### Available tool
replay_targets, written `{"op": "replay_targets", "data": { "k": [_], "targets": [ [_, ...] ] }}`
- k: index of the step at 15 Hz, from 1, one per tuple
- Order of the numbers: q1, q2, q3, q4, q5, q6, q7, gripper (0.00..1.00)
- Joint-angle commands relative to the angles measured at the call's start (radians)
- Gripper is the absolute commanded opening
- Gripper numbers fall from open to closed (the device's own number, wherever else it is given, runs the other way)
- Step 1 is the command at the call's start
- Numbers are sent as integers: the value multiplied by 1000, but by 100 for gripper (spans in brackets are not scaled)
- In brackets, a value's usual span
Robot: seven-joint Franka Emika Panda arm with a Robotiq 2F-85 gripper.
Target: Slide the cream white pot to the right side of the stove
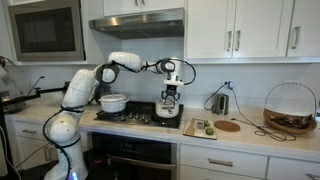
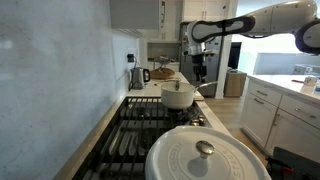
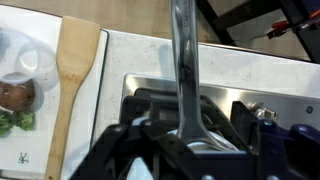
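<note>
Pot (image 2: pixel 178 96), cream white and lidded, stands on the stove (image 2: pixel 128 128), at the far end of the grates in an exterior view. Its metal handle (image 3: pixel 183 60) shows best in the wrist view. It is a bright strip running from mid-frame out to 12 o'clock, over the stove's steel rim and the pale counter (image 3: pixel 140 45). The gripper (image 2: pixel 200 70) hangs at about 1 o'clock from the pot, just beside it. In the wrist view its dark fingers sit either side of the handle's near end, but I cannot tell whether they press on it or stand apart. At 9 o'clock of the handle a wooden spatula (image 3: pixel 72 90) lies along the edge of a white board (image 3: pixel 38 140) carrying food. A large white lid (image 2: pixel 205 155) with a metal knob fills the foreground at 5 o'clock from the pot. A kettle (image 2: pixel 138 77) stands at 10 o'clock, by the wall. Another white pot (image 1: pixel 113 102) sits at the stove's opposite end, at 9 o'clock from the gripper.
</note>
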Motion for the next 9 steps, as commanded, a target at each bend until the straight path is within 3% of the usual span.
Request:
{"op": "replay_targets", "data": {
  "k": [1, 5, 9],
  "targets": [
    [17, -15, -4, 19, -16, -34, 18, 100],
    [32, -31, 3, 39, -1, -27, 36, 100],
    [67, -92, 9, -2, 0, 44, 152, 100]
  ]
}}
